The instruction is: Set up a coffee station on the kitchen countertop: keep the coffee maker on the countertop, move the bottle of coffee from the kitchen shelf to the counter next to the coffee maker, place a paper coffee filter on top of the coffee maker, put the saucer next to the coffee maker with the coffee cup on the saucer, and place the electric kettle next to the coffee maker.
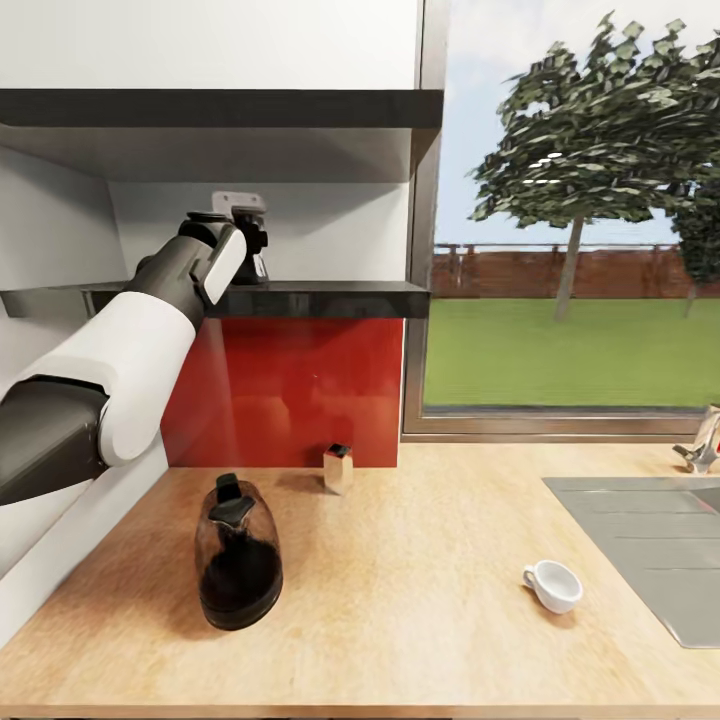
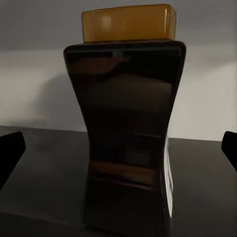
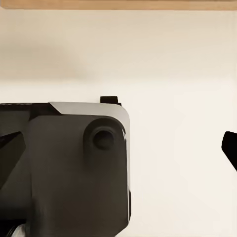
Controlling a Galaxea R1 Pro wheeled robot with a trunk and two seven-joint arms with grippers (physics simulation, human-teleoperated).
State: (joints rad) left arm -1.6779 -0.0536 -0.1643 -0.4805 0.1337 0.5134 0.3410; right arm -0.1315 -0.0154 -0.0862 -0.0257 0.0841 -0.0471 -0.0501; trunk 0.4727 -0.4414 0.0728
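The bottle of coffee stands upright on the shelf, dead ahead between my left claw's wide-spread fingers, probably untouched.

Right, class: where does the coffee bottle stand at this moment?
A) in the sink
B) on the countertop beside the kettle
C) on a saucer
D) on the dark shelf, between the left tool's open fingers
D: the bottle stands on the shelf, the left tool open around it, fingers apart from its sides.
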